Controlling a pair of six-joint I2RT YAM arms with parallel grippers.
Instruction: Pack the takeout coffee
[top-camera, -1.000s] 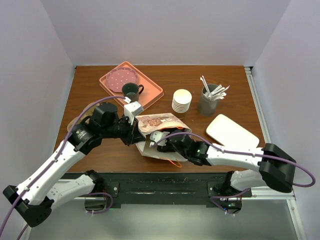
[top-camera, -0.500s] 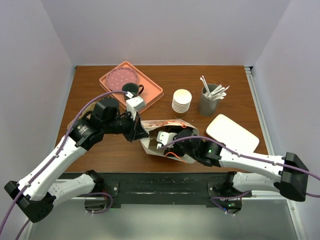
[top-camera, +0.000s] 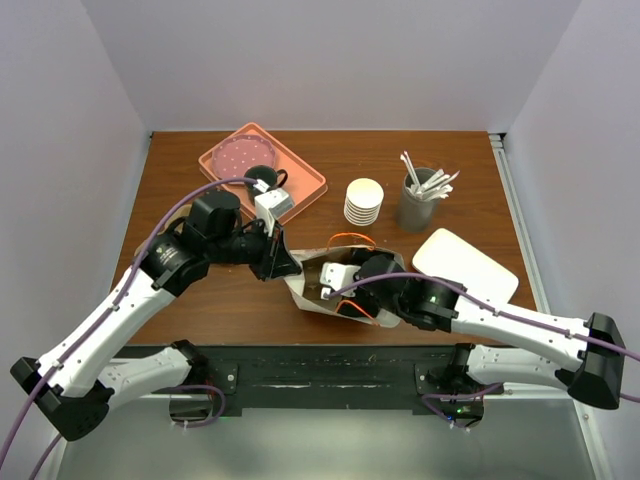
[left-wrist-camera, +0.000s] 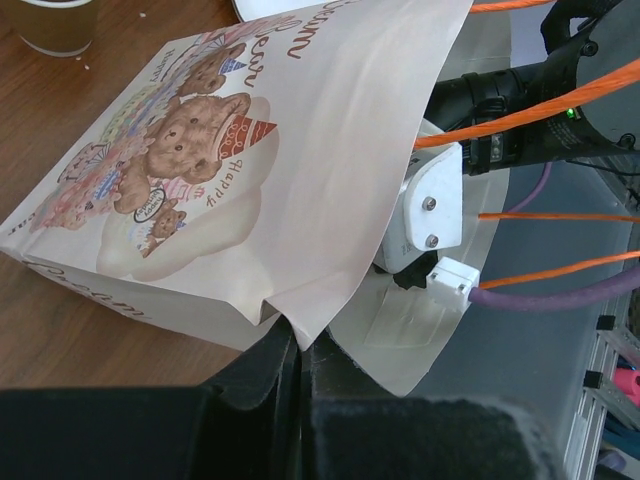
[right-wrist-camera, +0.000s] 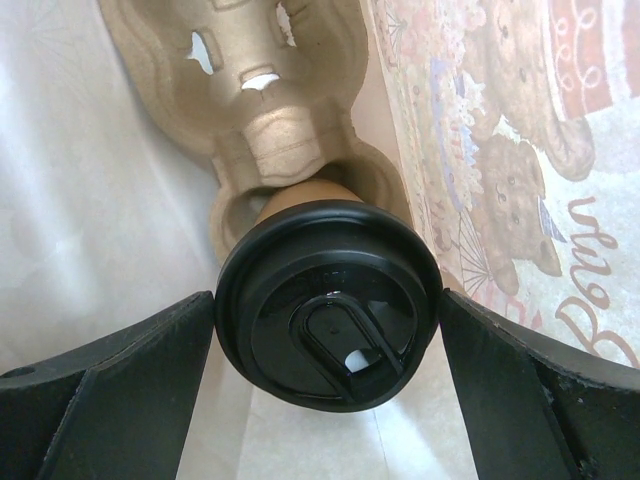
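Observation:
The takeout coffee (right-wrist-camera: 328, 305), a kraft-brown cup with a black sip lid, sits in a pulp carrier (right-wrist-camera: 260, 90) inside the teddy-bear paper bag (left-wrist-camera: 250, 150). My right gripper (right-wrist-camera: 328, 330) reaches into the bag (top-camera: 310, 292). It is open, with one finger on each side of the lid and right beside it. My left gripper (left-wrist-camera: 300, 345) is shut on the bag's rim at the mouth and holds it up. From above, the left gripper (top-camera: 283, 265) is at the bag's left end. The right gripper (top-camera: 332, 283) is inside the mouth, and the cup is hidden there.
A pink tray (top-camera: 300, 175) at the back left holds a pink plate (top-camera: 243, 155) and a dark green mug (top-camera: 262, 180). A stack of white cups (top-camera: 364, 200), a grey holder of stirrers (top-camera: 415, 205) and a white plate (top-camera: 462, 262) stand to the right.
The right gripper's jaws have spread wider around the lid inside the bag. The bag has shifted right, its mouth now gaping upward. The left gripper followed, still holding the rim.

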